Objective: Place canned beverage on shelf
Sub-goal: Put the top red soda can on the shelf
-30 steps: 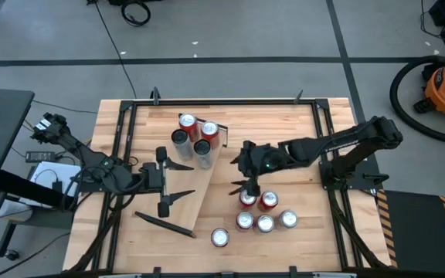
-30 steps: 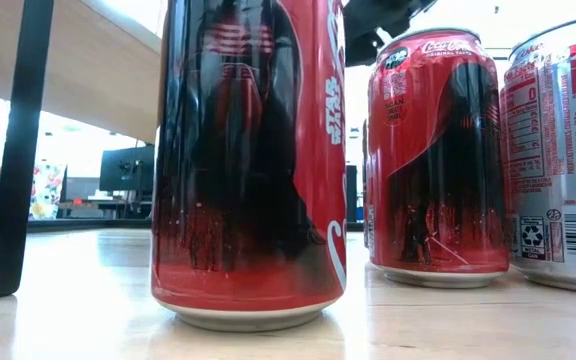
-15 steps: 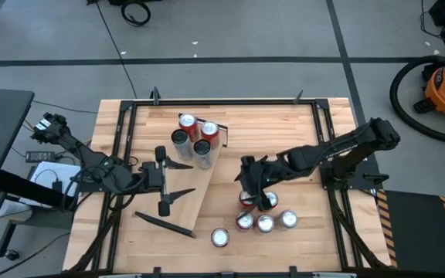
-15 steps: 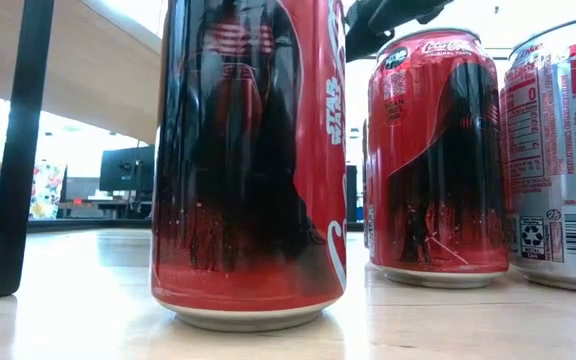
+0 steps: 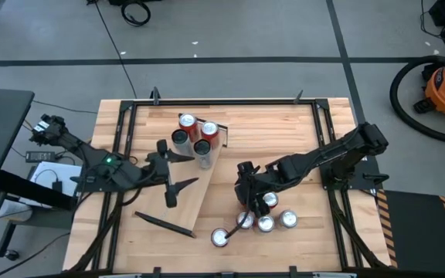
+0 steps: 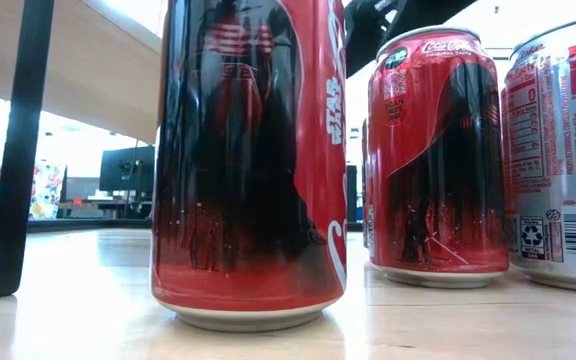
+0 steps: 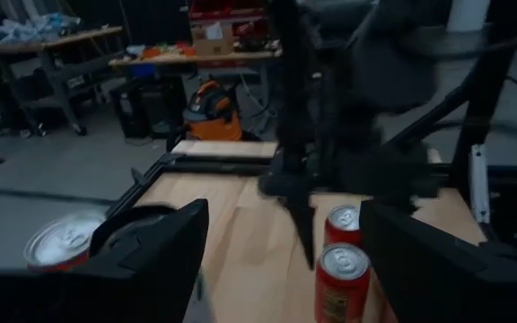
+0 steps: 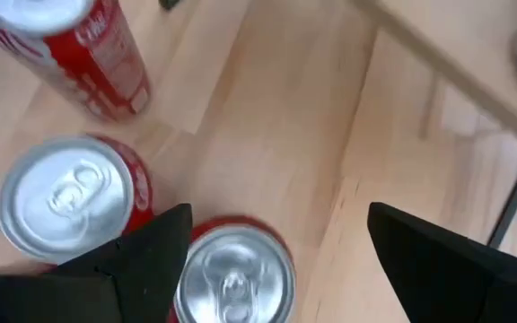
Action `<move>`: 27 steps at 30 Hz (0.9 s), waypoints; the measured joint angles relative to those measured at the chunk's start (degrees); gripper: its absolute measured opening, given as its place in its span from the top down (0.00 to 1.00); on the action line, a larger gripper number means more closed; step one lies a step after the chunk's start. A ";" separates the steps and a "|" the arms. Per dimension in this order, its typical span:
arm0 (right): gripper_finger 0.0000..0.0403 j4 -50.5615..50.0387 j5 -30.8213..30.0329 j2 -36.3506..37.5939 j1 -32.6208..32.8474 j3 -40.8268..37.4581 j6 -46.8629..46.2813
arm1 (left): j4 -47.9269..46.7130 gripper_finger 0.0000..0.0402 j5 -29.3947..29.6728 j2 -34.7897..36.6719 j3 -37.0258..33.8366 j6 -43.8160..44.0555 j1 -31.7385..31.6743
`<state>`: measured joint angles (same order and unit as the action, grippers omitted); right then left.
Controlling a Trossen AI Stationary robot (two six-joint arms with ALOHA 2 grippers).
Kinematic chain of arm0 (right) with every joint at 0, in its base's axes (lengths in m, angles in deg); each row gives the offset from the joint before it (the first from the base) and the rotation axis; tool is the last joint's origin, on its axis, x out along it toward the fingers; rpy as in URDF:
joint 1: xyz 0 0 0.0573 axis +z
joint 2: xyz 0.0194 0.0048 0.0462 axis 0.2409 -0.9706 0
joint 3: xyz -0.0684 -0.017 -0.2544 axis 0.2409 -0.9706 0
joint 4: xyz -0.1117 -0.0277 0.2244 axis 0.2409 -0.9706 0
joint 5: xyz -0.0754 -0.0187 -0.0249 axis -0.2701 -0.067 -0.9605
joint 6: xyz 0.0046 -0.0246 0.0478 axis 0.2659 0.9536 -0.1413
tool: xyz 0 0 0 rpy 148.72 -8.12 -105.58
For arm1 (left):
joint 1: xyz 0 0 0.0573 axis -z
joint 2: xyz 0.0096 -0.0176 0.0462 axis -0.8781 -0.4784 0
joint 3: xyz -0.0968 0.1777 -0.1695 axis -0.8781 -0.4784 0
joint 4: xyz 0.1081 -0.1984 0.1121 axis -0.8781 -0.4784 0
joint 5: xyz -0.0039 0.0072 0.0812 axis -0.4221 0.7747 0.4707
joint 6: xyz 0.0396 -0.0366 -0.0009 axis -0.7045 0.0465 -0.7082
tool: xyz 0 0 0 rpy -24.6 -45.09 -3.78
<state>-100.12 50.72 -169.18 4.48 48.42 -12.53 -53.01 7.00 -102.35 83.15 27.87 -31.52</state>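
Nearest to the front edge of the surface stands a single can, alone. Just behind it is the loose group of cans, red with silver tops, standing upright and close together. The right hand hangs over this group with its fingers spread wide and nothing between them. In its wrist view one can lies directly below, between the two fingers, and a second can stands just beside it.

For this step, I think the hand should go down straight, so that one finger passes on each side of the chosen can and neither touches the neighbour. The gap to the neighbour looks narrow, so a tilted approach may knock it over. It is better to close at the middle of the can's body, not at the rim.

Farther back, the shelf lies at an angle near the middle of the surface, and four cans already stand at its far end. The left hand waits above the shelf, also open and empty.
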 joint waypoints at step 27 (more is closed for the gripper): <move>0.09 5.19 1.47 -3.23 7.69 4.32 1.42 | -8.93 0.25 -2.77 0.55 0.02 6.01 1.59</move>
<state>-94.93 52.19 -172.42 12.17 52.74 -11.11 -61.94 4.23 -101.80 83.17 33.87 -29.93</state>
